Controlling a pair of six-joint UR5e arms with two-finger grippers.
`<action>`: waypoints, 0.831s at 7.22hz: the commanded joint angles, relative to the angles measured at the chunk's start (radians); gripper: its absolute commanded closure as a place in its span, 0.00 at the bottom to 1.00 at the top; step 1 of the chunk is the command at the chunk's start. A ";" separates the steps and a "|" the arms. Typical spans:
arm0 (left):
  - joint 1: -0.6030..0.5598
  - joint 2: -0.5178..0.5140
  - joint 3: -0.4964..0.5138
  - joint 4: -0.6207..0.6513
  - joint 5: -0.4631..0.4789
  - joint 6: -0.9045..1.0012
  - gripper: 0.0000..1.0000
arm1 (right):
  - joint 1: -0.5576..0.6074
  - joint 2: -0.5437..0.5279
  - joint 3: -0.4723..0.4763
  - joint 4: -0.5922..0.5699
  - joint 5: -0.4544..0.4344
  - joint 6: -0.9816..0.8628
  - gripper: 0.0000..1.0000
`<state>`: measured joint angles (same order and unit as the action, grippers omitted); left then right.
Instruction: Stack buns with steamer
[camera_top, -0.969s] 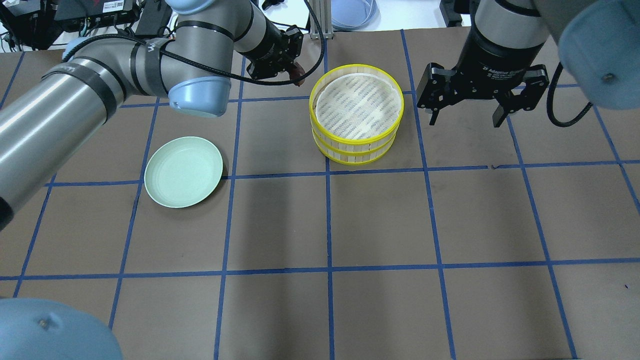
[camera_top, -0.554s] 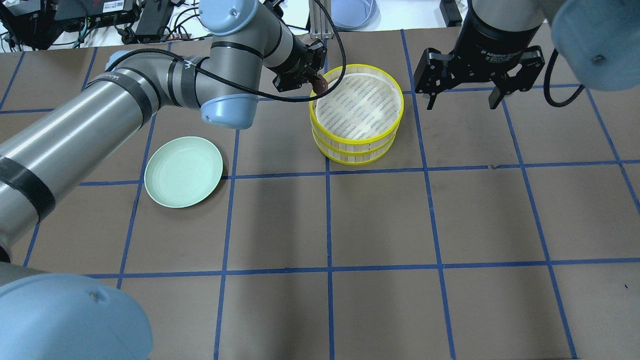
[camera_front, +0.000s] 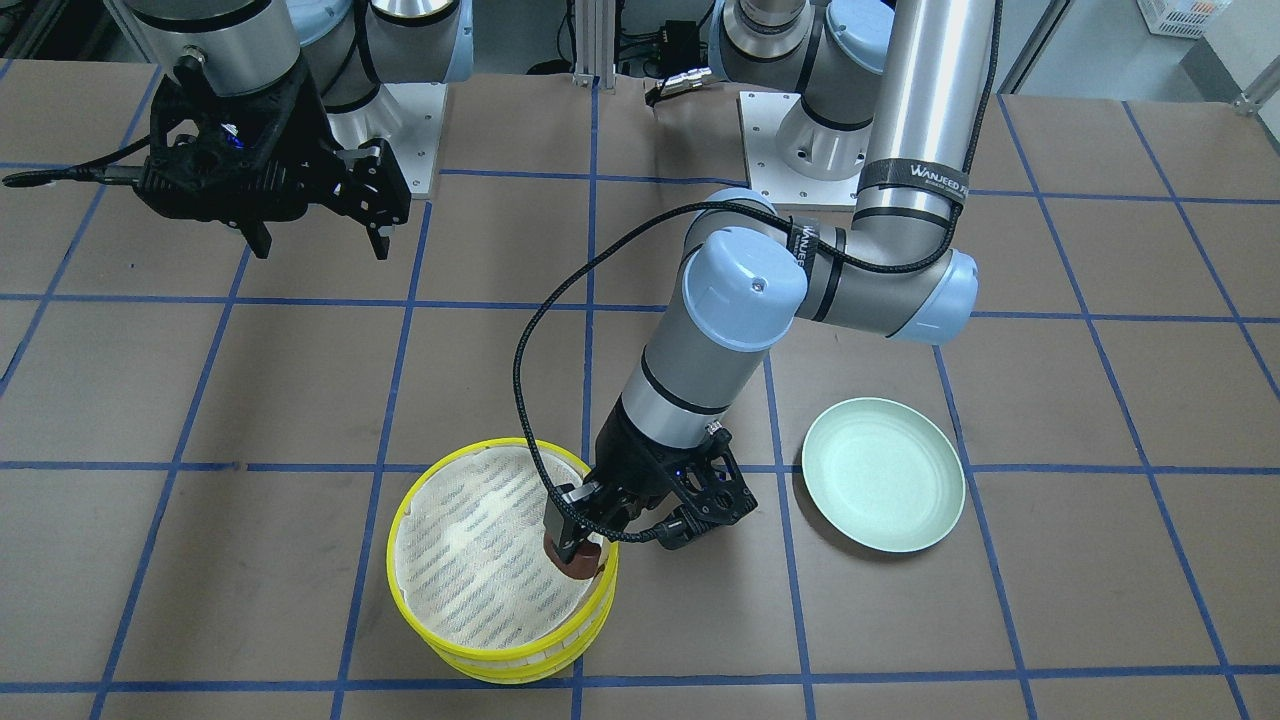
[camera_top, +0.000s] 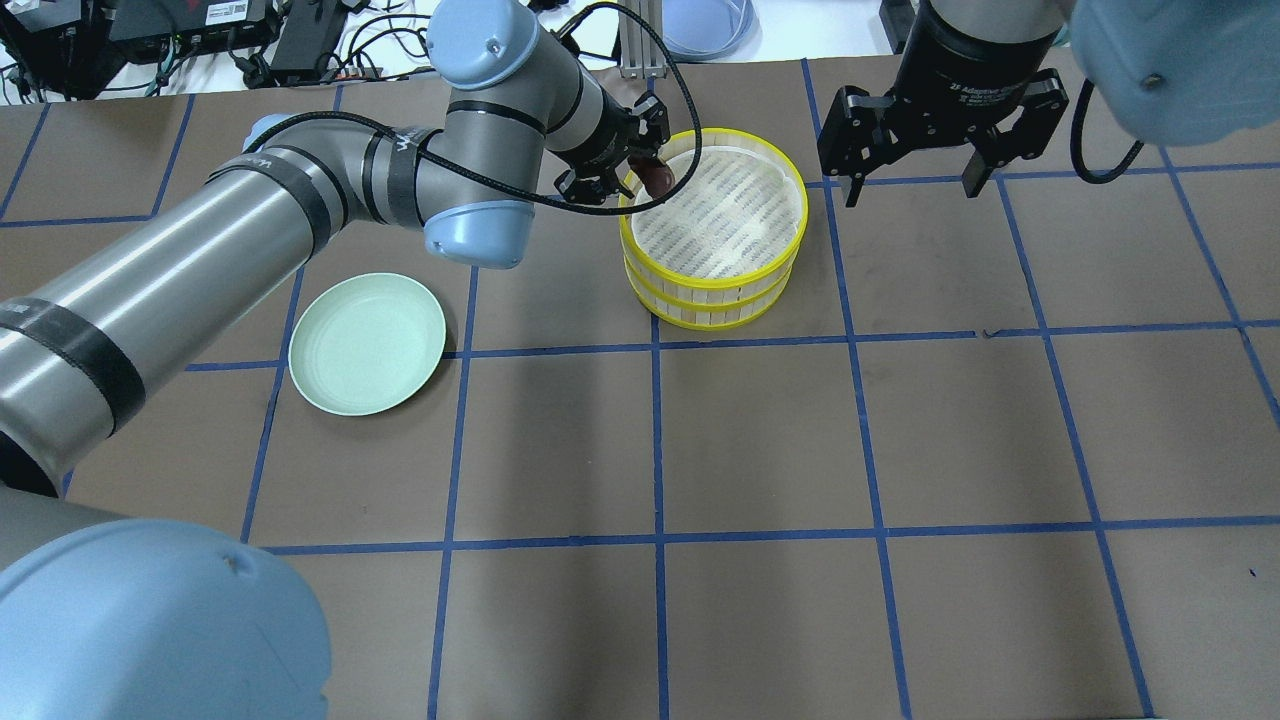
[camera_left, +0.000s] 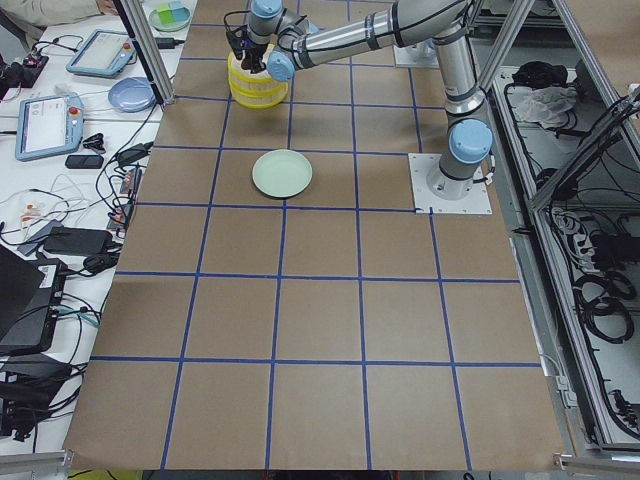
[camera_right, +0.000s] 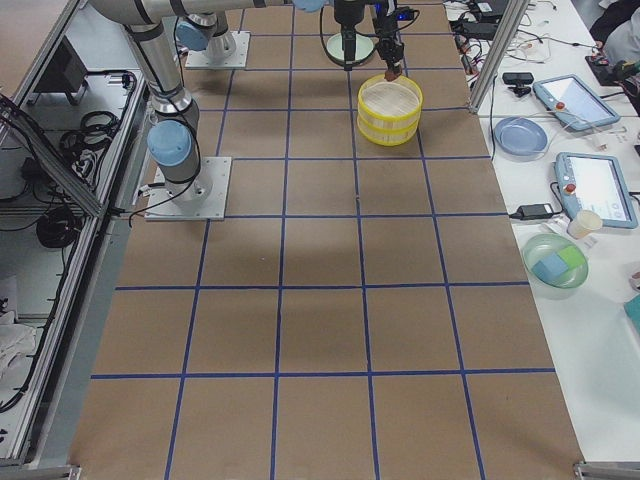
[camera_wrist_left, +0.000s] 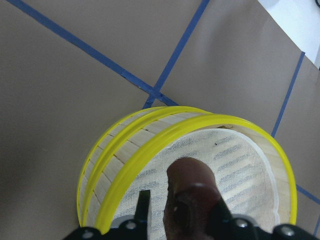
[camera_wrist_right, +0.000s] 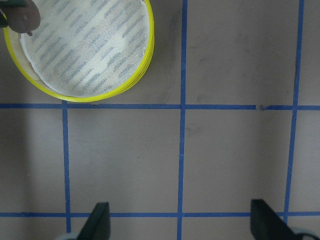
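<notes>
The two steamer tiers (camera_top: 714, 228) stand stacked, yellow rims, white liner on top (camera_front: 490, 560). My left gripper (camera_top: 650, 172) is opening to let go of the dark reddish-brown bun (camera_front: 578, 563) just over the top tier's rim; the bun also shows in the left wrist view (camera_wrist_left: 192, 200) and at the corner of the right wrist view (camera_wrist_right: 22, 17). My right gripper (camera_top: 905, 178) is open and empty, raised to the right of the steamer (camera_wrist_right: 85, 45). The pale cream-yellow bun is out of view.
A mint-green plate (camera_top: 366, 343) lies empty on the brown table, left of the steamer; it also shows in the front-facing view (camera_front: 884, 474). Blue tape lines grid the table. Tablets and bowls sit on the side benches beyond the table's far edge.
My left gripper has carried the reddish-brown bun rightward from beside the steamer to over its rim. My right gripper has drifted a little toward the table's far edge.
</notes>
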<state>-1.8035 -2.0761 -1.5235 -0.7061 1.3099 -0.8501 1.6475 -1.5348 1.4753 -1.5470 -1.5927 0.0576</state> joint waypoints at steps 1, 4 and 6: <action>0.000 -0.004 -0.001 -0.004 0.000 0.006 0.00 | 0.000 0.001 0.000 0.001 0.002 0.004 0.00; 0.001 0.011 0.002 -0.030 0.006 0.049 0.00 | 0.000 0.001 0.003 0.002 0.003 0.005 0.00; 0.051 0.082 0.020 -0.188 0.031 0.217 0.00 | 0.000 -0.002 0.002 0.002 0.003 0.007 0.00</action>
<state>-1.7845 -2.0377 -1.5107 -0.8121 1.3241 -0.7256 1.6475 -1.5353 1.4775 -1.5448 -1.5893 0.0632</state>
